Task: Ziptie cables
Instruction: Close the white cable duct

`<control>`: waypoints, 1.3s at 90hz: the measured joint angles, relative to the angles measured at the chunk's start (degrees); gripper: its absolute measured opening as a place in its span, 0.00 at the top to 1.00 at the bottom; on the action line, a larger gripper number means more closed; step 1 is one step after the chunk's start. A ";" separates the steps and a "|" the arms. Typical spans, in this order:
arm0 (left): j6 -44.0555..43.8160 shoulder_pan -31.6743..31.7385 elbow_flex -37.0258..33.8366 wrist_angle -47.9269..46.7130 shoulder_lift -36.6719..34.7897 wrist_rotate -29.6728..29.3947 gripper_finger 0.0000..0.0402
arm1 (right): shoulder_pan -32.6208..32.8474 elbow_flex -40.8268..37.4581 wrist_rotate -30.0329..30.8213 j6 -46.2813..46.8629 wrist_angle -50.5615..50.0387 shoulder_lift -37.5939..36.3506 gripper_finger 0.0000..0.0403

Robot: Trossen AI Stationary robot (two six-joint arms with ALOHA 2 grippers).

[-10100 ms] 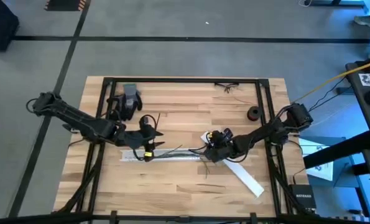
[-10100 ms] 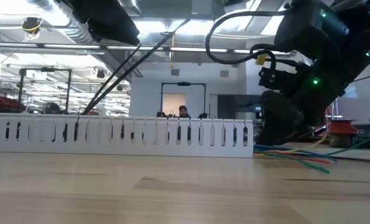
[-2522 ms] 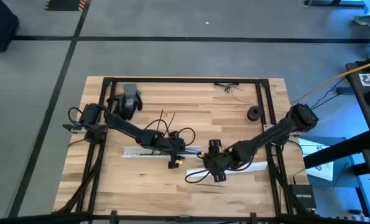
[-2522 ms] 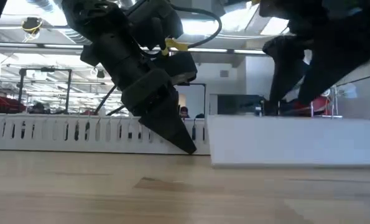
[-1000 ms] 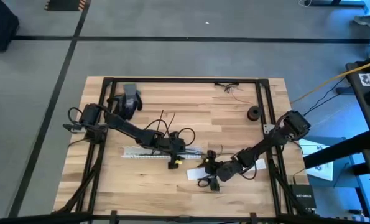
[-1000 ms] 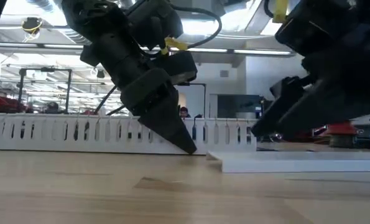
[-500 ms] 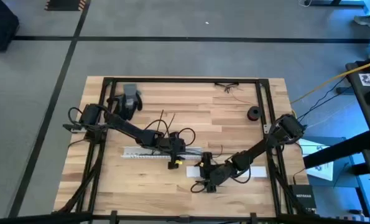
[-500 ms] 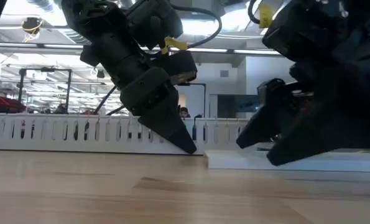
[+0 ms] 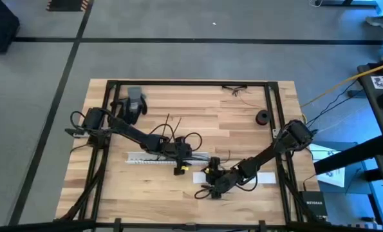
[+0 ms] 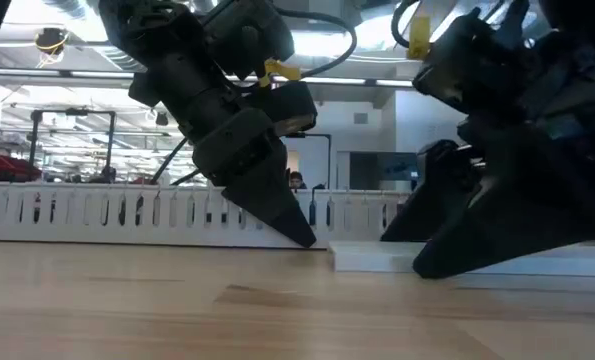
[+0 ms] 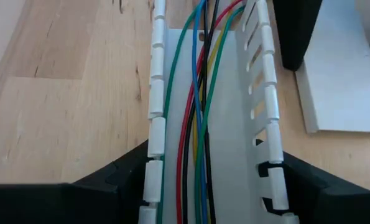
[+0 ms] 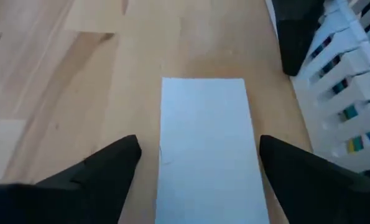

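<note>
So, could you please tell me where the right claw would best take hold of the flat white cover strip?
Probably at the flat white cover strip's near end, across its width, coming from above. It lies flat on the table, and the right claw straddles it with fingers open, one beyond each long edge; the slotted duct lies close along one side.

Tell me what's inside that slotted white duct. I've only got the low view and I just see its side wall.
Observer: Coloured cables run lengthwise inside the slotted duct; the left wrist view shows them.
Operator: Where is the left pincer?
Observer: The left pincer sits over that duct, with the cables beneath it.
Operator: And the flat white piece on the right?
Observer: The flat white strip lies on the table beside the duct, not on it, with the open right pincer over it.
</note>
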 joint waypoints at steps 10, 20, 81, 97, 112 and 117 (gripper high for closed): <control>0.01 0.00 0.00 0.01 0.00 -0.02 0.41 | 0.00 0.02 -0.96 1.28 -0.06 0.58 0.26; 0.01 0.00 0.00 0.00 0.00 -0.02 0.41 | 0.00 0.07 -1.93 1.64 -0.25 0.60 0.34; 1.07 -0.15 0.10 -1.21 -0.01 0.40 0.41 | 0.04 1.02 -2.20 -0.82 -9.17 -8.01 0.46; 0.87 -0.17 0.15 -2.52 -0.11 0.44 0.41 | -0.09 1.22 1.21 -0.61 -15.78 -13.48 0.45; 0.83 -0.18 0.15 -2.58 -0.11 0.44 0.41 | -2.37 1.55 5.59 -1.13 -23.44 -18.20 0.45; 0.79 -0.29 0.13 -2.56 -0.11 0.44 0.41 | -3.94 1.53 5.55 -1.63 -25.50 -18.95 0.45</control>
